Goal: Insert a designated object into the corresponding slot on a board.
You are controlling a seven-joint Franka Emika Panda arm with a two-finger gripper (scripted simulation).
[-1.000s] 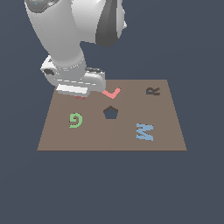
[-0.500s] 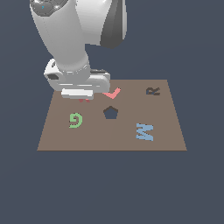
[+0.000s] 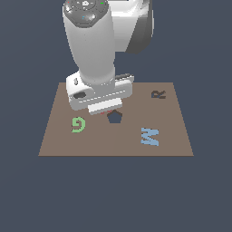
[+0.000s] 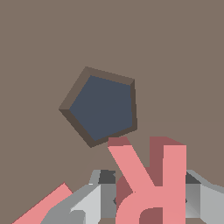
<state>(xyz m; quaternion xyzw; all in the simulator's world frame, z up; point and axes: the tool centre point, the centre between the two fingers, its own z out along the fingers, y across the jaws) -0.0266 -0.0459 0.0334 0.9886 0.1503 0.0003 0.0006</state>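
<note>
Pink-red R held in the fingers, its slot across the board

Pink-red R (image 4: 151, 183) is the piece to fit. Largest in view, the brown board (image 3: 63, 140) carries a green G (image 3: 78, 124), a blue W (image 3: 150, 136), a dark pentagon recess (image 3: 115, 117) and the R-shaped slot (image 3: 158, 94) toward the exterior view's right. The gripper (image 4: 146, 197) hangs beside the pentagon, fingers (image 4: 103, 197) clamped on the R's sides, probably so it can be carried over. A pink-red L-shaped piece (image 4: 41, 205) lies just beside
</note>
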